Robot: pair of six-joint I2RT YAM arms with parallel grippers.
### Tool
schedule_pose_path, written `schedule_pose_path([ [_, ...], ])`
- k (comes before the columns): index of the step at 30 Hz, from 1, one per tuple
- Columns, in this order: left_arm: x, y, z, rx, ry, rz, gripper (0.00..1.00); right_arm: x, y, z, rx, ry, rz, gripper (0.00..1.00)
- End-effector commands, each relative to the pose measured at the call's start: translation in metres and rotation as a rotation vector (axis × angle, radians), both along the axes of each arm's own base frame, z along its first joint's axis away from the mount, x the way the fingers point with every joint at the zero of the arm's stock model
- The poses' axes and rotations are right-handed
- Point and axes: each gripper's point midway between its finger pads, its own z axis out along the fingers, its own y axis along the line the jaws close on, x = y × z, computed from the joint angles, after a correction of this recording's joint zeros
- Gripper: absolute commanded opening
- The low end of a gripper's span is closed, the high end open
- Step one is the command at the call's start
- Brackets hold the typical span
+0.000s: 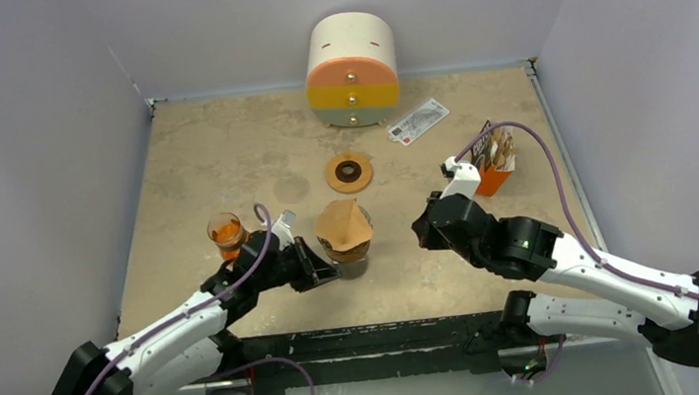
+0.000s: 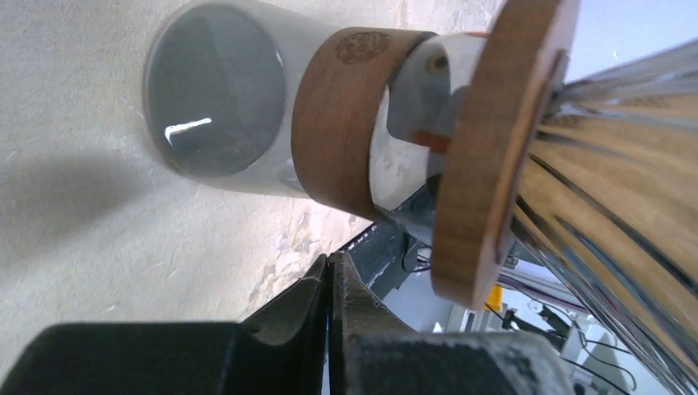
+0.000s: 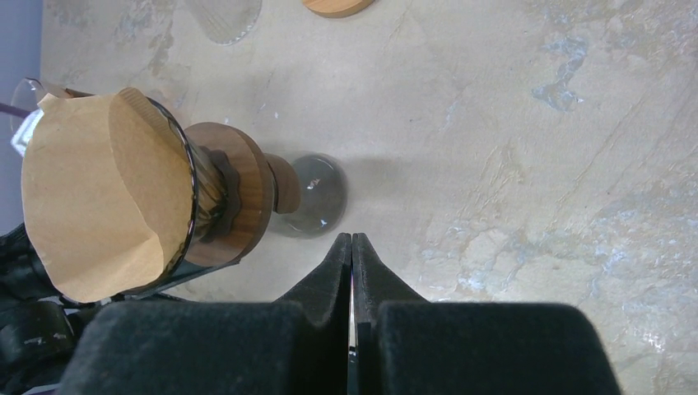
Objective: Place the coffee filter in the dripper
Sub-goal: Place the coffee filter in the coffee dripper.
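Note:
The brown paper coffee filter (image 1: 343, 222) (image 3: 95, 197) sits inside the glass dripper (image 1: 347, 247) (image 3: 193, 210), which has a wooden collar (image 2: 473, 156) and stands on a glass carafe (image 2: 226, 99) (image 3: 311, 196) at the table's middle. My left gripper (image 1: 324, 272) (image 2: 332, 262) is shut and empty, just left of the carafe and low beside it. On the other side of the dripper my right gripper (image 1: 421, 229) (image 3: 351, 240) is shut with nothing in it, clear of the glass.
A small glass of orange liquid (image 1: 225, 231) stands left of the dripper. A round wooden ring (image 1: 349, 172) lies behind it. At the back stand a striped cylindrical drawer box (image 1: 351, 70) and a flat packet (image 1: 418, 121); an orange holder of filters (image 1: 494, 163) is at the right.

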Motion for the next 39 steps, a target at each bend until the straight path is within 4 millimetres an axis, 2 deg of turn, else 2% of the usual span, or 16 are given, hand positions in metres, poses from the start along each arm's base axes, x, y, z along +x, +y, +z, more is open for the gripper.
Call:
schedule_pose_path([
  [1,0.007,-0.022,0.021,-0.158,-0.026,-0.049,0.0,0.005,-0.007,0.003,-0.016,-0.03,-0.022,0.0],
  [20,0.032,-0.042,0.013,-0.158,-0.016,-0.091,0.0,0.004,-0.02,0.012,-0.014,-0.064,-0.041,0.0],
  [29,0.048,-0.063,0.016,-0.172,-0.032,-0.153,0.0,0.003,-0.024,0.016,-0.013,-0.078,-0.04,0.0],
  [39,0.077,-0.092,0.013,-0.203,-0.045,-0.224,0.0,-0.003,-0.035,0.03,0.009,-0.099,-0.038,0.0],
])
